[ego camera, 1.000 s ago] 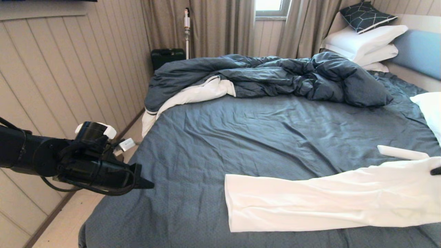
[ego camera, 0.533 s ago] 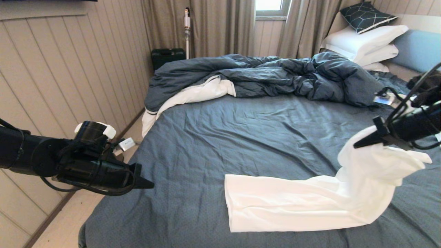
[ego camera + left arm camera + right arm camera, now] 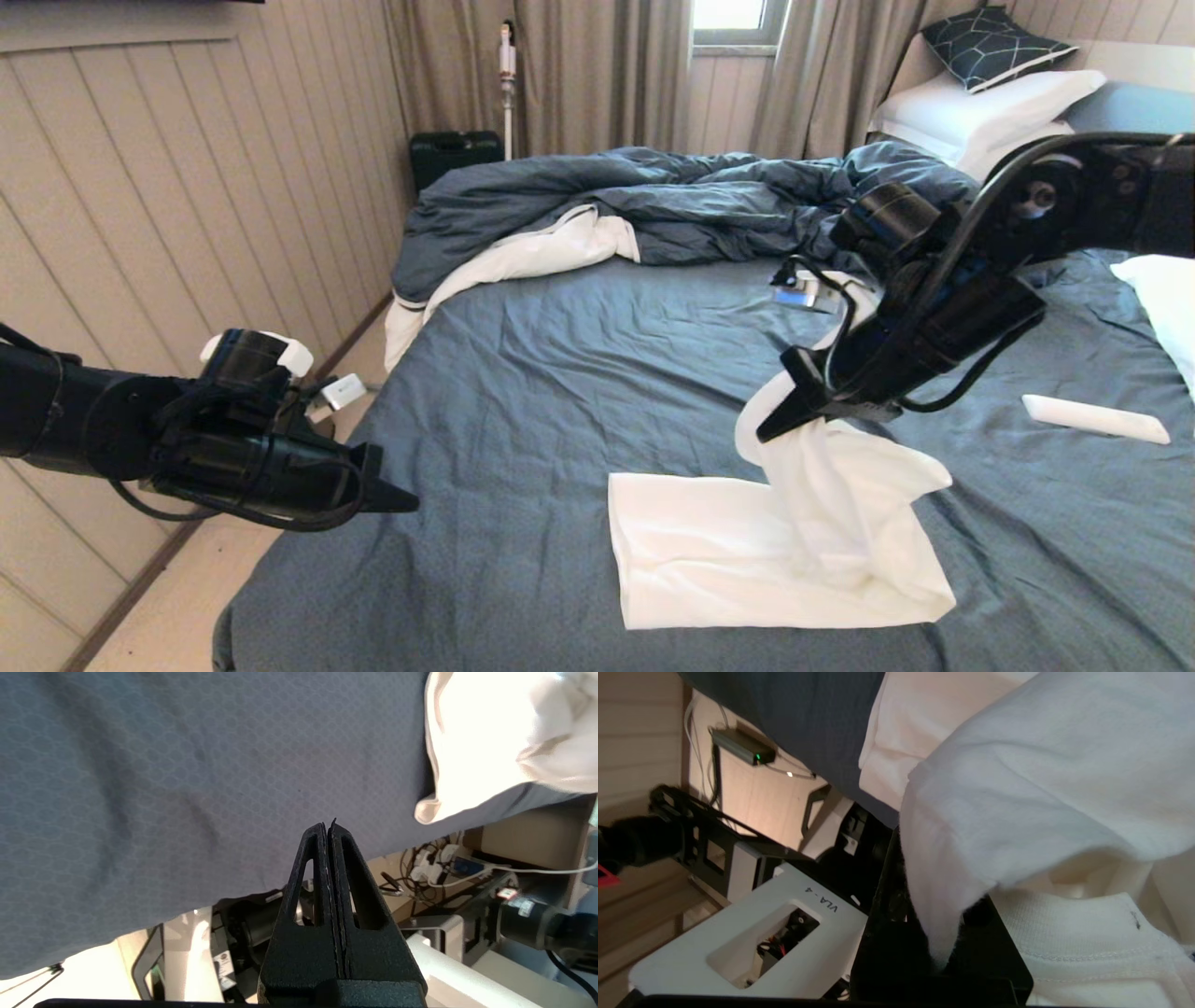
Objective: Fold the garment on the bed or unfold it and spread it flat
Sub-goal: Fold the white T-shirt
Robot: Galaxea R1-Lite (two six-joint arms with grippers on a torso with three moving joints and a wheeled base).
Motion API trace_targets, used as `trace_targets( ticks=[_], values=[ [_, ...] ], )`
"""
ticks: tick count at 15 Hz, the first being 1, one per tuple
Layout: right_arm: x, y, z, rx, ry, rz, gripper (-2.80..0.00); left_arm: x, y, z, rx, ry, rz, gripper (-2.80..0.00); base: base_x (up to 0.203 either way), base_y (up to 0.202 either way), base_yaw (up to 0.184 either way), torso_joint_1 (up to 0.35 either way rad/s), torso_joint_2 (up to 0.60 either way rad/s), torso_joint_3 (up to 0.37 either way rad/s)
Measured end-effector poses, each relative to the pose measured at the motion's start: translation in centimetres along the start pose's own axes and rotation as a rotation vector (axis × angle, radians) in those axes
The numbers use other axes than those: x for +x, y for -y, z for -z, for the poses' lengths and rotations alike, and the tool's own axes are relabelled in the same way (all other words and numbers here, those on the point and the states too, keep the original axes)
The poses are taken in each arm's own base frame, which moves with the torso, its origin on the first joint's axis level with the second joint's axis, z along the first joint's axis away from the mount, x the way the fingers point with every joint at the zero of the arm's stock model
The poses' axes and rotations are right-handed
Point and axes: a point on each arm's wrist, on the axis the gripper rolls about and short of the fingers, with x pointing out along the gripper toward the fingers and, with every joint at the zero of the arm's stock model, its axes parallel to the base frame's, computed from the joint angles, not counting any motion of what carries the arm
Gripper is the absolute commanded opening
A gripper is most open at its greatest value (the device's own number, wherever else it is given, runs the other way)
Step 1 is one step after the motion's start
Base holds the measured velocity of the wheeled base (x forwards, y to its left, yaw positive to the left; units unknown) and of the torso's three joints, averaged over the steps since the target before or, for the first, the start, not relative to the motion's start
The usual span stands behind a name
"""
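Note:
The garment [image 3: 700,551], a plain white shirt, lies near the front edge of the bed [image 3: 560,373] on its slate-blue sheet. My right gripper [image 3: 769,432] is shut on the garment's right end and holds it up over the flat left part, so the cloth hangs down in a doubled fold. In the right wrist view the garment [image 3: 1041,788] drapes over my right gripper [image 3: 943,933] and hides its tips. My left gripper [image 3: 407,504] is shut and empty, over the bed's front left corner; in its wrist view my left gripper [image 3: 328,828] is well clear of the garment [image 3: 490,742].
A rumpled dark blue duvet [image 3: 728,205] fills the back of the bed. White pillows [image 3: 990,103] stack at the headboard, another [image 3: 1167,299] at the right edge. A flat white bar [image 3: 1092,418] lies on the sheet at right. A panelled wall [image 3: 187,187] runs close on the left.
My right gripper has swung from the far right to the left across the bed, carrying the garment's right end up and over its left part. The left arm has stayed still.

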Motion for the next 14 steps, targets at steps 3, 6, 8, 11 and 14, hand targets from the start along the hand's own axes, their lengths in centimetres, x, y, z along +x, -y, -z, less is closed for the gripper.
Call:
trace_targets(
  ticks=[3, 6, 8, 11, 14],
  values=[
    [2.9, -1.6, -0.1, -0.038, -0.067, -0.004, -2.80, -0.1, 0.0, 0.0, 0.000, 0.000, 0.002, -2.80, 0.000, 0.000, 0.000, 0.000, 0.00, 0.000],
    [5.5, -3.0, -0.6, -0.076, -0.090, -0.005, -2.80, -0.1, 0.1, 0.0, 0.002, 0.001, 0.004, -2.80, 0.000, 0.000, 0.000, 0.000, 0.00, 0.000],
    [7.1, -3.6, -1.0, -0.101, -0.090, -0.001, -2.80, -0.1, 0.0, 0.1, 0.001, -0.001, 0.004, -2.80, 0.000, 0.000, 0.000, 0.000, 0.00, 0.000],
    [9.2, -4.0, -1.1, -0.123, -0.101, -0.006, -2.80, -0.1, 0.1, 0.1, 0.003, -0.002, 0.005, -2.80, 0.000, 0.000, 0.000, 0.000, 0.00, 0.000],
    [10.7, -3.7, -1.0, -0.128, -0.109, -0.008, -2.80, -0.1, 0.2, 0.1, 0.005, -0.002, 0.007, -2.80, 0.000, 0.000, 0.000, 0.000, 0.00, 0.000]
  ],
)
